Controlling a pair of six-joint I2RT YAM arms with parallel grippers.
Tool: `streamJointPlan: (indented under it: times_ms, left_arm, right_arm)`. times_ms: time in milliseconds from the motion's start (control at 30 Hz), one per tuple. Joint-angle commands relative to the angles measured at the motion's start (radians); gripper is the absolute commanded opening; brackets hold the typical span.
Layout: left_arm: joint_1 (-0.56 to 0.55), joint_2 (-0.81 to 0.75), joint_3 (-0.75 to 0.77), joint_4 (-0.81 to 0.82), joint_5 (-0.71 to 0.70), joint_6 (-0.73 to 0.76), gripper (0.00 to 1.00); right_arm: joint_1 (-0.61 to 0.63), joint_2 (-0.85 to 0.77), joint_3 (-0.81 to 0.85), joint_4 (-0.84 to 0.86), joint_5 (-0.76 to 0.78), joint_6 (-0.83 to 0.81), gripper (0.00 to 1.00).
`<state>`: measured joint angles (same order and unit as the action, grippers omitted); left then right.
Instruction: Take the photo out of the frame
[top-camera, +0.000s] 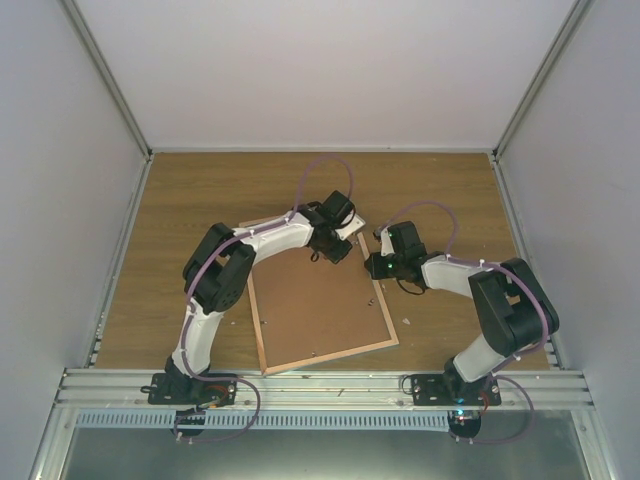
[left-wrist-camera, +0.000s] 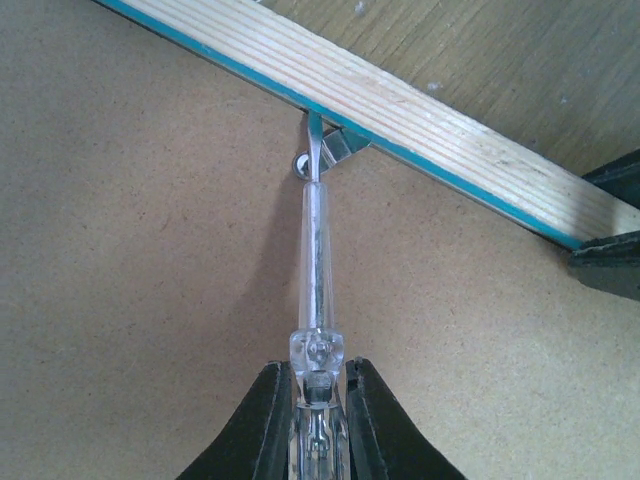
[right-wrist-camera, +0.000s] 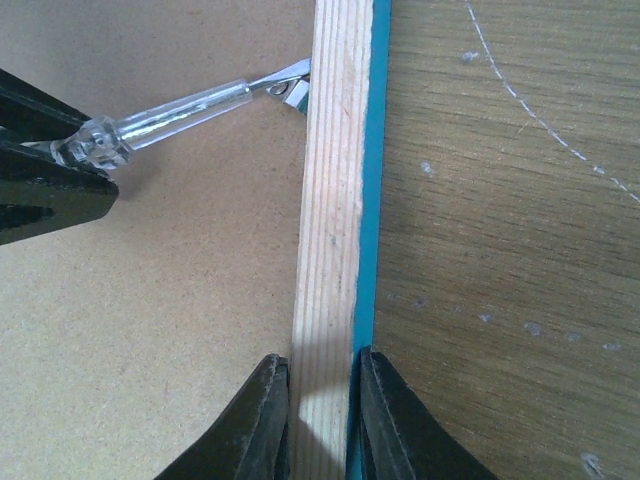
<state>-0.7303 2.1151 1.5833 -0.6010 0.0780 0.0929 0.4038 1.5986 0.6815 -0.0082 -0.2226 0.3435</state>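
Plainly, the large thin rectangular picture frame (top-camera: 315, 310) lies face down on the brown wooden table (top-camera: 440, 200). Its brown fibreboard back panel faces up, ringed by pale wood edging with a turquoise strip along the outer side. It sits slightly skewed between the two arms.

The left end effector (left-wrist-camera: 318, 375) is clenched on the clear plastic handle of a slim tool (left-wrist-camera: 318, 260) that reaches forward over the panel. The tool's metal tip meets a small silver metal tab (left-wrist-camera: 340, 148) set against the inner side of the edging, just beside a round screw head (left-wrist-camera: 300, 165). The tab looks angled up off the panel.

The right end effector (right-wrist-camera: 322, 365) is grasping the picture frame by its edging near the same far corner. One finger is on the panel side and the other is on the turquoise outer side. The two end effectors are near each other, not touching.
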Motion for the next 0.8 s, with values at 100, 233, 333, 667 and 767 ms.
streamJointPlan:
  times_ms: [100, 233, 333, 667, 767]
  left_arm:
    - [-0.021, -0.036, -0.044, -0.105, 0.08, 0.09, 0.0]
    - [-0.022, -0.061, -0.061, -0.11, 0.085, 0.118, 0.0]
    - [-0.021, -0.081, -0.069, -0.121, 0.053, 0.133, 0.0]
    - [-0.011, -0.184, -0.095, -0.079, 0.011, 0.051, 0.0]
    - [-0.011, -0.24, -0.137, -0.048, 0.013, -0.029, 0.0]
  right_arm:
    - [0.008, -0.012, -0.007, -0.015, -0.017, -0.07, 0.05]
    - [0.009, -0.016, -0.007, -0.019, -0.015, -0.072, 0.05]
    - [0.007, -0.02, -0.007, -0.021, -0.014, -0.074, 0.05]
    - [0.008, -0.036, -0.012, -0.026, 0.005, -0.052, 0.05]
    - [0.007, -0.046, -0.017, -0.026, 0.03, -0.021, 0.02]
